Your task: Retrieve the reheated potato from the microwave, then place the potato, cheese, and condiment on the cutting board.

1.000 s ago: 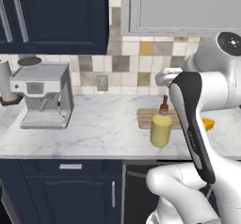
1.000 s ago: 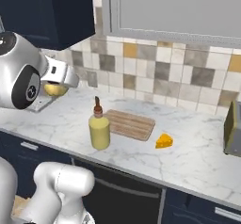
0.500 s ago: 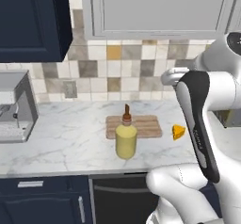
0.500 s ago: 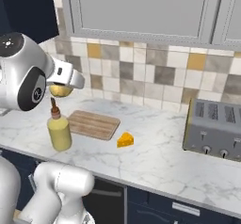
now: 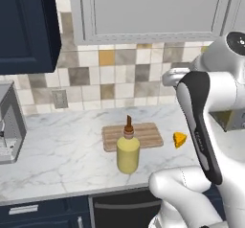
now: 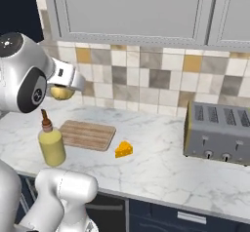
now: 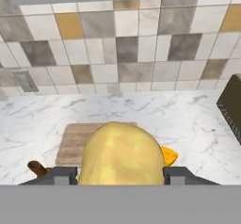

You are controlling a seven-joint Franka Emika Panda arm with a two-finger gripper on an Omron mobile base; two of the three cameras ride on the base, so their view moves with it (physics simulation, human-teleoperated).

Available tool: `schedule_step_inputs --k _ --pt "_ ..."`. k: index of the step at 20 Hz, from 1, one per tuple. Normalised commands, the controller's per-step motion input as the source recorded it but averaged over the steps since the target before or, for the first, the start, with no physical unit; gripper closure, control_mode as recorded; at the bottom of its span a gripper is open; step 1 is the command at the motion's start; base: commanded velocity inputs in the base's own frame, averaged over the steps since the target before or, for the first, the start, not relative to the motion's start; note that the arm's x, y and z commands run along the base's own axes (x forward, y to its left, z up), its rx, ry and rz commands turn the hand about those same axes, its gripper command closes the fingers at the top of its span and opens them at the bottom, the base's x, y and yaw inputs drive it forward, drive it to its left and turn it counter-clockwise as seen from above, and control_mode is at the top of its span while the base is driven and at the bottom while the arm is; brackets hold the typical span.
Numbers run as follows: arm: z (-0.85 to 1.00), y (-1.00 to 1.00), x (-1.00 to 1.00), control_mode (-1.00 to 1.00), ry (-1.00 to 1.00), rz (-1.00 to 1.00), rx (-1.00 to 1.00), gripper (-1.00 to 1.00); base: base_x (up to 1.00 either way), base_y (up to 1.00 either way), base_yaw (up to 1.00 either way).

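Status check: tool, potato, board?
Tool shut on potato, above counter. Cutting board bare; condiment standing at its front edge, cheese beside it.

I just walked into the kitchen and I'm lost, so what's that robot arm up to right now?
The arm is carrying a potato, with its claw shut on it, above the marble counter. Below, the cutting board lies bare. The condiment bottle stands on the counter at the board's front edge, and the cheese wedge sits beside the board, off it. Nothing is on the board yet.
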Motion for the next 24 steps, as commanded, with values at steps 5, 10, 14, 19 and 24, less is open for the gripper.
schedule_step_inputs --k 5,10,14,19,24 --pt "-0.04 -0.03 0.83 -1.0 0.23 -0.02 0.21 1.0 0.0 0.0 0.0" --pt "-0.41 -0.08 0.83 -1.0 0.21 0.0 0.22 1.0 0.0 0.0 0.0" --pt "-0.88 0.0 0.5 -1.0 0.13 0.0 0.12 1.0 0.0 0.0 0.0" --pt "-1.0 0.0 0.41 -1.0 0.0 0.0 0.04 1.0 0.0 0.0 0.0" --pt "-0.93 0.13 0.35 -1.0 0.0 0.0 0.03 1.0 0.0 0.0 0.0"
